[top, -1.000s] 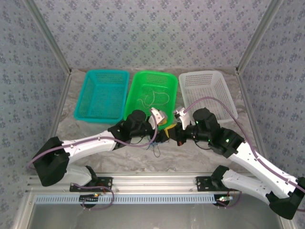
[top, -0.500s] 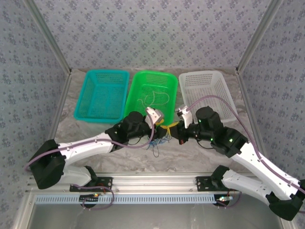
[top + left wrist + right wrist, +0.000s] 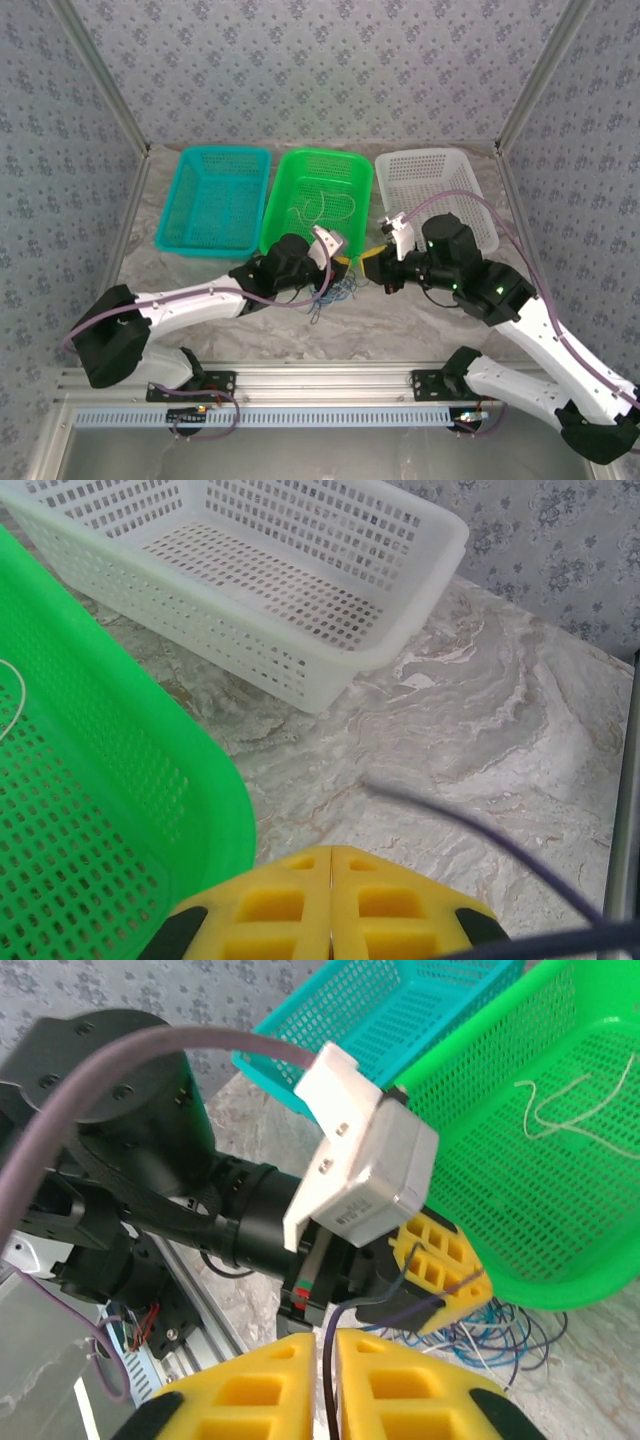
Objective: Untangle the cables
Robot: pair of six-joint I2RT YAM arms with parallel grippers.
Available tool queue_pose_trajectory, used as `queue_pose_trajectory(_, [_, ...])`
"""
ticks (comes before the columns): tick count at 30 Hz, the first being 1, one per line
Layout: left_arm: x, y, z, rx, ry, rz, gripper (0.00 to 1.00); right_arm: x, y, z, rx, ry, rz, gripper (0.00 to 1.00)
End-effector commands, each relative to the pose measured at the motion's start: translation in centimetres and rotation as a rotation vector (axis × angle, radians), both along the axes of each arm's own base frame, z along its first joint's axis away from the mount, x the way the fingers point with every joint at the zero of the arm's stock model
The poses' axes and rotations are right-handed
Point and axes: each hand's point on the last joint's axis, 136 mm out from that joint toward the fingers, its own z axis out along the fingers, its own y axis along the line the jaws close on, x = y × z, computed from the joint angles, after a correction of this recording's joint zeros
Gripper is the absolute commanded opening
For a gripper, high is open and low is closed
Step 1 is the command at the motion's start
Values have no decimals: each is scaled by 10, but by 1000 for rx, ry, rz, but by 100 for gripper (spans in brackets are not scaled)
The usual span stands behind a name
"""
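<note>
Right gripper (image 3: 325,1348) pinching a dark cable (image 3: 395,1307)
Blue cable tangle (image 3: 337,291) lies to its left, nearer the left gripper (image 3: 344,262) (pressed together).

Cables (image 3: 336,291) before middle basket (image 3: 320,153)

The top camera overlooks the table (image 3: 400,322) from behind; both close wrist cameras share the green basket (image 3: 90,780), the right facing the left gripper (image 3: 440,1272).

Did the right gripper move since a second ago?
Yes. The right gripper, pinching a cable, slid right toward the white basket.
</note>
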Motion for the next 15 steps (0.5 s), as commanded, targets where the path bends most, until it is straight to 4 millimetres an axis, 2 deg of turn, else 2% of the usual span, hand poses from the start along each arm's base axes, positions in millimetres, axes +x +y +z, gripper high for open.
queue_pose_trajectory(1, [-1,-2,35,-85,-47,-4,0,0,-3,-1,-11,25,-10,24])
queue_pose_trajectory(2, [-2,-2,38,-93,-50,-4,0,1,-5,1,-14,18,-18,33])
queue_pose_trajectory(5, [1,1,47,-117,-55,19,0,12,-22,2,-52,-26,-121,72])
queue_pose_trajectory(6, [1,1,52,-130,-59,26,0,16,-30,2,-68,-44,-165,80])
queue_pose_trajectory(9, [5,2,73,-169,-75,50,0,25,-56,-6,-125,-75,-290,91])
queue_pose_trajectory(11, [8,2,88,-185,-90,60,0,28,-70,-19,-184,-72,-345,92])
queue_pose_trajectory(15, [10,2,121,-219,-124,71,0,26,-76,-39,-228,-44,-359,96])
